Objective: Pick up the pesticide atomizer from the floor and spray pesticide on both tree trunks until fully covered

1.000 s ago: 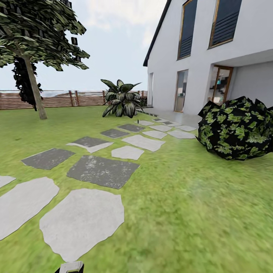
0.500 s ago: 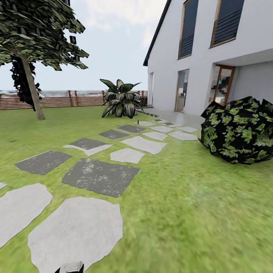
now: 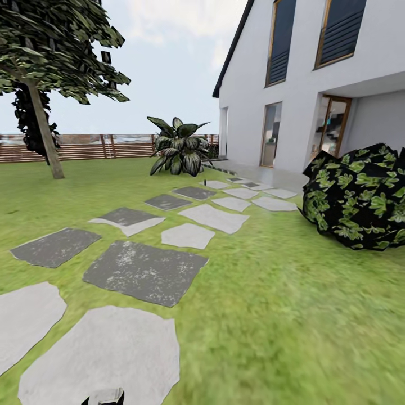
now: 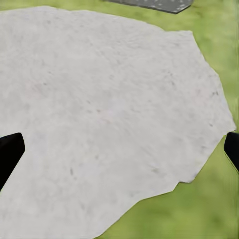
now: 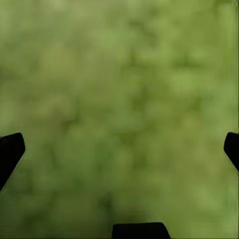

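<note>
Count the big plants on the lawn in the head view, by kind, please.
Tree with a bare leaning trunk: 1
Dark narrow tree behind it: 1
Broad-leaved plant: 1
Round bush: 1
Total: 4

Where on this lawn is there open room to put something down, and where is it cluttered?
The widest free patch is the grass between the stepping stones and the dark bush. Another open stretch lies left of the stones, toward the tree and fence. It gets crowded near the house, where the stones bunch beside the broad-leaved plant.
</note>
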